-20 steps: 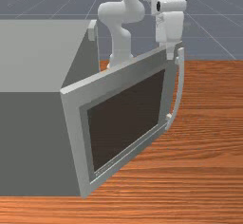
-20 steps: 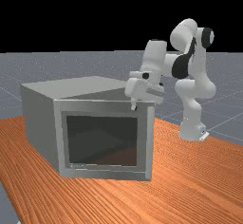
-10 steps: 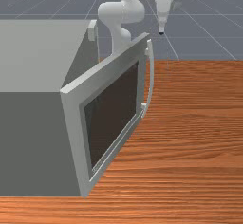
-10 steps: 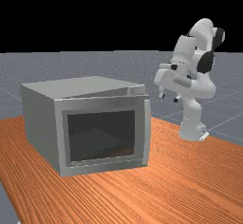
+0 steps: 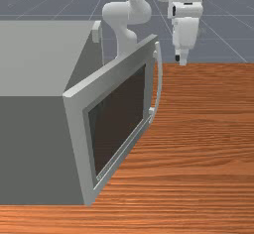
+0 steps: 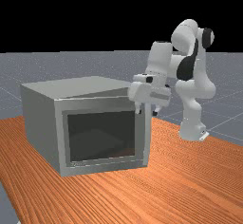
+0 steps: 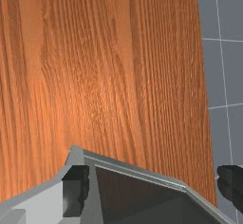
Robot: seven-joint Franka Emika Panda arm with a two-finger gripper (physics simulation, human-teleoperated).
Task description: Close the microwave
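Gripper [image 6: 146, 111]: its jaws were spread well apart and pointed down.
Microwave [image 5: 30, 62]: stood on the table [image 5: 208, 153], beyond the door as seen from the jaws.
Door [image 5: 119, 114]: hung partly open, its free edge near the jaws.
Handle [image 5: 160, 79]: ran along that edge, apart from the jaws in the front view.

The table [image 5: 203, 153] is faced with wood, its streaky grain drawn along one edge. The microwave's casing [image 5: 30, 144] is finished smooth and matt, like painted metal or plastic. Its door window [image 6: 102, 135] is left dark and faintly glossy, like tinted glass. The arm [image 6: 159, 59] is covered in smooth, plastic-like shells.
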